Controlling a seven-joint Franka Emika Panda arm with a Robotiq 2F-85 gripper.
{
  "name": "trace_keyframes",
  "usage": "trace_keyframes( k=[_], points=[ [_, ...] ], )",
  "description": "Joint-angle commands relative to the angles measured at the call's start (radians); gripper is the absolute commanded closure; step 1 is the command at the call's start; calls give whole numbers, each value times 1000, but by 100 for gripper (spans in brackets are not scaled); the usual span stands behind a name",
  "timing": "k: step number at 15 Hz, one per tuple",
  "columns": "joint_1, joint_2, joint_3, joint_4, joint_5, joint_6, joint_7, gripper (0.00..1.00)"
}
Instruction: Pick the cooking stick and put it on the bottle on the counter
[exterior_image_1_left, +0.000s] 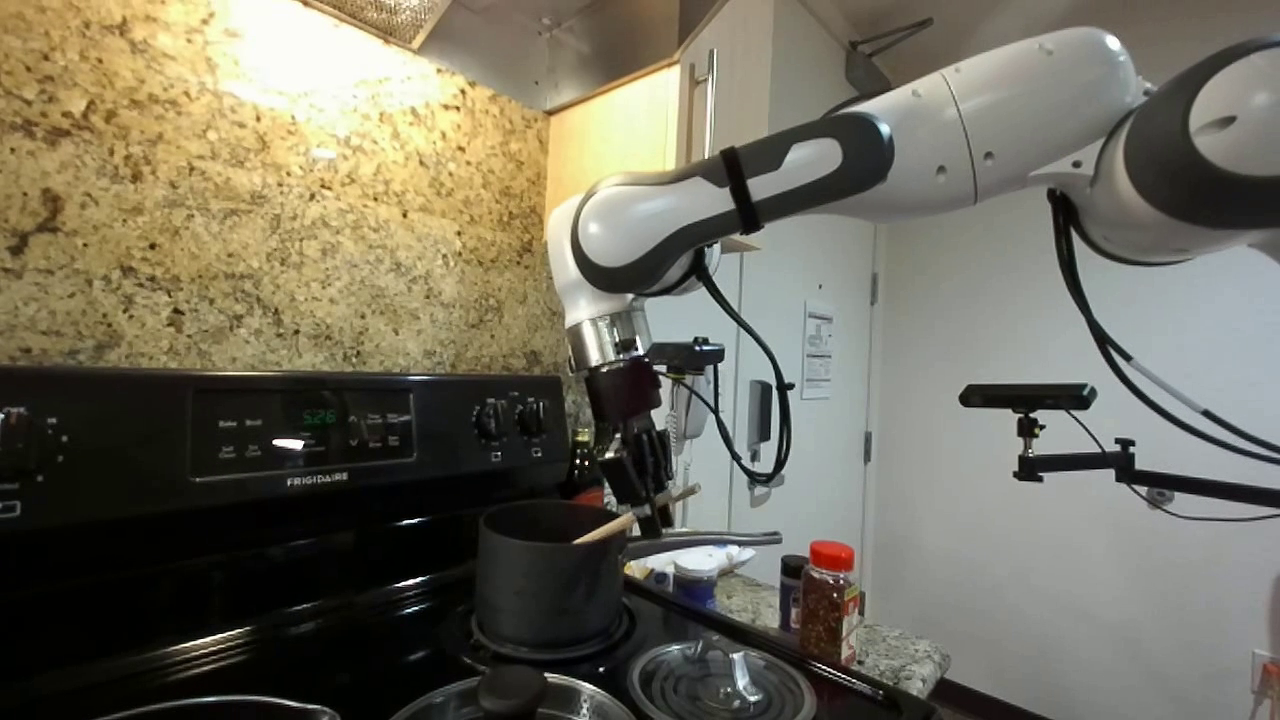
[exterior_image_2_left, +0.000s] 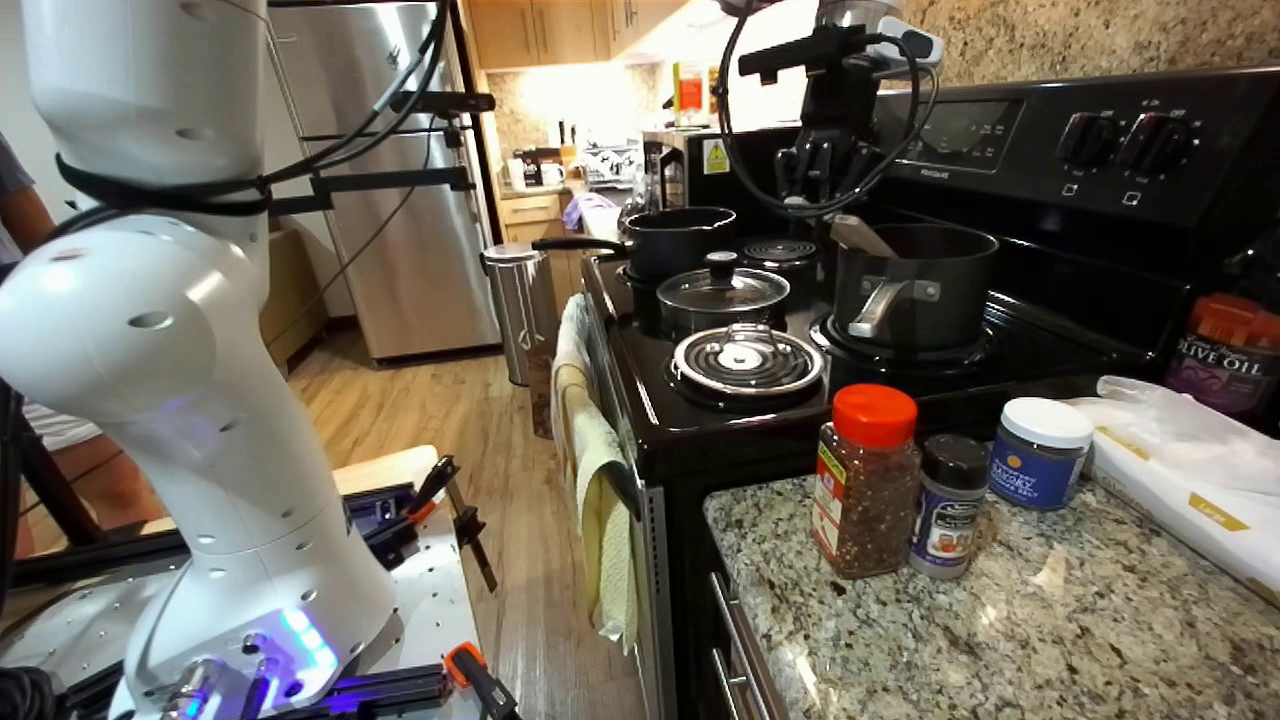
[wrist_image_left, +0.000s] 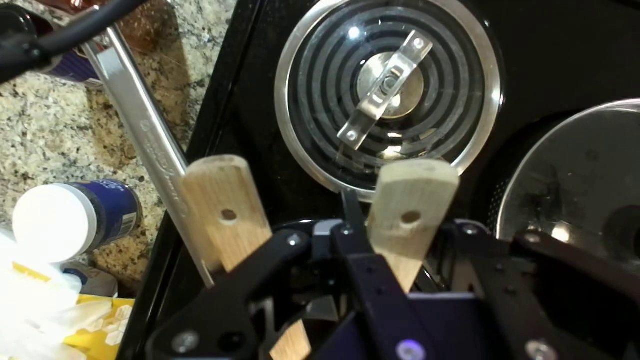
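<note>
Two pale wooden sticks stand in the black pot (exterior_image_1_left: 545, 580); which one is the cooking stick I cannot tell. In the wrist view one stick's end, with a hole, shows between my fingers (wrist_image_left: 412, 192), and the other end is to the left (wrist_image_left: 220, 195). A stick leans over the pot rim in both exterior views (exterior_image_1_left: 605, 528) (exterior_image_2_left: 862, 236). My gripper (exterior_image_1_left: 655, 518) is at the pot's rim, fingers apart around one stick; its fingertips are partly hidden. The red-capped bottle (exterior_image_2_left: 868, 490) stands upright on the speckled counter (exterior_image_2_left: 1050, 630), also in an exterior view (exterior_image_1_left: 830, 610).
The pot's metal handle (wrist_image_left: 155, 145) points toward the counter. A glass lid (exterior_image_2_left: 748, 360) lies on the front burner. A lidded pan (exterior_image_2_left: 722, 295) and another black pot (exterior_image_2_left: 680, 240) are farther along. A black-capped jar (exterior_image_2_left: 948, 510) and white-capped jar (exterior_image_2_left: 1040, 455) stand beside the bottle.
</note>
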Motion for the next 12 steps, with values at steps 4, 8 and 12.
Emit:
trace_keyframes(
  k=[4,8,12],
  points=[
    [-2,16,5,55,-15,-54,-24,100],
    [-1,20,5,71,-21,-62,-24,100],
    [0,23,4,81,-22,-70,-18,68]
  ],
)
